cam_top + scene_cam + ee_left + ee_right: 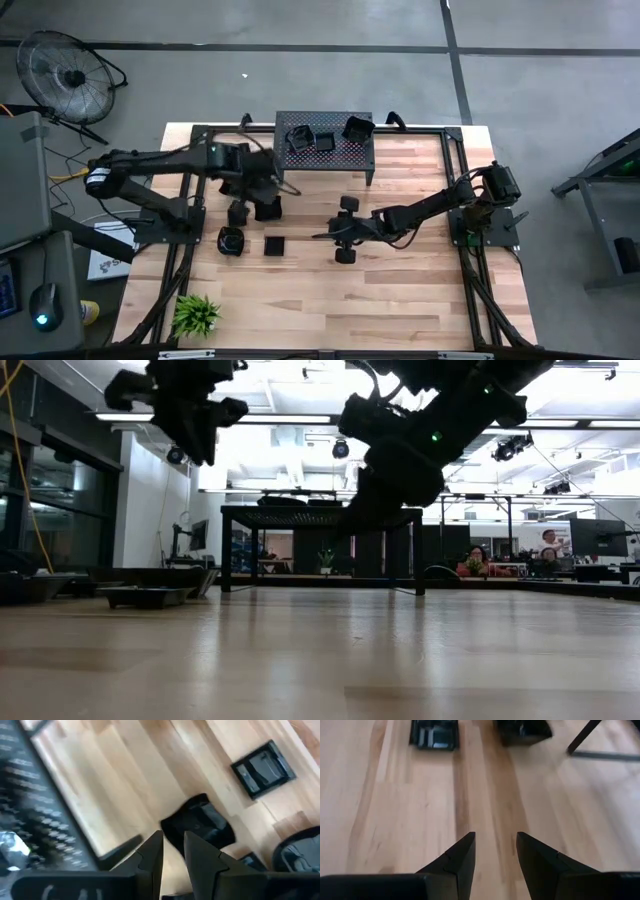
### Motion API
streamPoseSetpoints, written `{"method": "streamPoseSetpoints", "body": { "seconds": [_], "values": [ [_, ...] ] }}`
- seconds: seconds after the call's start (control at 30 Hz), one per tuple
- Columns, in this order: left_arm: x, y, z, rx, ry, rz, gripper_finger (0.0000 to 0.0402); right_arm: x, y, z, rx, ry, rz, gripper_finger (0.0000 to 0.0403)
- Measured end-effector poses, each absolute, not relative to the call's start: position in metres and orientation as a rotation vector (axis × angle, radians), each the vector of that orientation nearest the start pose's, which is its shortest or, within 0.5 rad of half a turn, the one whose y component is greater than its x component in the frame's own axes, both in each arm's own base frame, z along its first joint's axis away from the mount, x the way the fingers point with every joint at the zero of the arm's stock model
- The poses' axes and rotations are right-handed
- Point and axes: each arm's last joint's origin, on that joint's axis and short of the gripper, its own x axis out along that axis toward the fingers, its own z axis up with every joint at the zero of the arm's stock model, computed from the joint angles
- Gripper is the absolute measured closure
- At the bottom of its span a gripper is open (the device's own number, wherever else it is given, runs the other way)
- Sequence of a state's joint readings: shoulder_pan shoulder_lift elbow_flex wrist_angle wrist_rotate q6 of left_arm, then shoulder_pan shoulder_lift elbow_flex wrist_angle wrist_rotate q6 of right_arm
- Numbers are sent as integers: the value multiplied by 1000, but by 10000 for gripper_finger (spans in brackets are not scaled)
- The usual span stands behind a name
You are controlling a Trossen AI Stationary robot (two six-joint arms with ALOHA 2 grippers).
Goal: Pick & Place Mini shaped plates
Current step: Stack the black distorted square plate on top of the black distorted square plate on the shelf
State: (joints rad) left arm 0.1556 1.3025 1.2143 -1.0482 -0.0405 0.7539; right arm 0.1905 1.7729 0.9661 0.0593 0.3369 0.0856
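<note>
Three mini shaped plates (325, 135) sit on the perforated stand (366, 155) at the far edge of the surface (400, 290). More lie on the wood beside the left claw (262, 198) — a square plate (274, 244), a rounded plate (231, 240), and a dark plate (202, 822) just beyond its tips. The left claw hangs above them, fingers (150, 857) narrowly apart, gripping nothing. The right claw (494, 851) hovers over bare wood — fingers apart, empty.

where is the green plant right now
In the high view the plant stands at the table's near-left corner, apart from the plates and below the left arm.
</note>
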Motion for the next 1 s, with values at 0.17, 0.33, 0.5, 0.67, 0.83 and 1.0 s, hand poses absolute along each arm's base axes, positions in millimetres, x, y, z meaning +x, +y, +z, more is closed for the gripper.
{"method": "streamPoseSetpoints", "body": {
  "seconds": [0.17, 0.33, 0.5, 0.67, 0.83, 1.0],
  "values": [
    [236, 27, 276, 570, 1187, -284, 328, 349, 59, 159, -76, 756, -122, 265],
    [230, 25, 243, 526, 1252, -264, 328, 348, 60, 159, -79, 757, -120, 265],
    [221, 25, 218, 510, 1318, -263, 328, 348, 60, 159, -81, 757, -120, 265],
    [216, 24, 201, 479, 1323, -297, 328, 348, 60, 159, -83, 757, -120, 265],
    [217, 21, 193, 398, 1261, -325, 328, 349, 60, 159, -82, 756, -120, 265],
    [216, 21, 188, 360, 1258, -286, 328, 349, 60, 159, -82, 756, -120, 265]
  ]
}}
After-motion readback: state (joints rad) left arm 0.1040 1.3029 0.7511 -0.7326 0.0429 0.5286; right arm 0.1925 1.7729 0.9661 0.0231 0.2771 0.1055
